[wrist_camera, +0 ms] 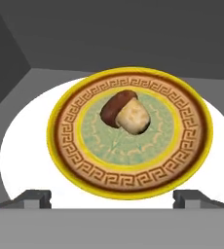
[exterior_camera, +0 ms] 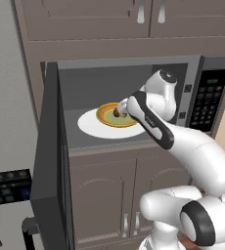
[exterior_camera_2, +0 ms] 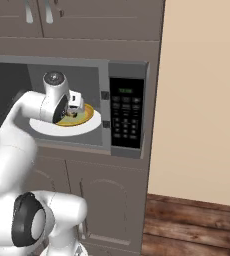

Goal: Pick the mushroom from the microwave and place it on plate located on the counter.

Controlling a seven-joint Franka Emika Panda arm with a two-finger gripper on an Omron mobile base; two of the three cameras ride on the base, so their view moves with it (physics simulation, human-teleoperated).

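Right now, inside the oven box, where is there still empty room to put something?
Bare white turntable rings the yellow dish, widest toward the left wall. Grey microwave floor lies free near the front edge. The dish's middle is crowded: the mushroom lies there, the hand just before it.

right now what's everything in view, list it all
mushroom: 1, brown cap, pale stem, lying on the dish centre
dish: 1, yellow rim, green centre, on the turntable
turntable: 1, white, microwave floor
microwave: 1, grey, black keypad, door swung open to the left
cabinets: brown, above and below the microwave
wall: beige, right of the microwave
floor: wood, lower right
control panel: 1, dark, lower left
arm: 1, white, reaching into the microwave
gripper: 1, open, fingertips apart just short of the dish
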